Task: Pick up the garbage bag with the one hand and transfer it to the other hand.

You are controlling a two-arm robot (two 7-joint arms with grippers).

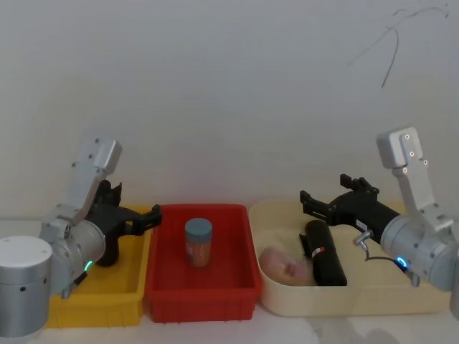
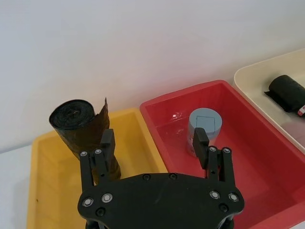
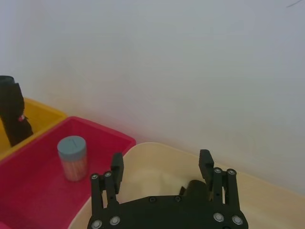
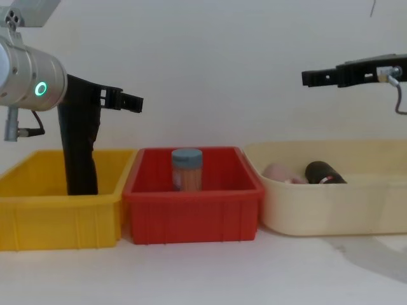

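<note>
One garbage bag (image 2: 80,125), a black roll with a loose flap, stands upright in the yellow bin (image 2: 45,191); in the chest view this garbage bag (image 4: 80,159) rises above the bin's rim. My left gripper (image 2: 153,142), on the green-ringed arm, hovers open and empty just beside the roll, over the yellow and red bins' shared edge. A second black roll (image 1: 325,252) with a red-and-white label lies in the cream tub (image 1: 344,299). Above that tub my right gripper (image 1: 326,190), on the blue-ringed arm, hangs open and empty.
A red bin (image 1: 201,297) between the yellow bin and the cream tub holds an upright jar (image 1: 199,242) with a blue lid. A pink soft object (image 1: 283,265) lies beside the roll in the tub. A white wall stands close behind the bins.
</note>
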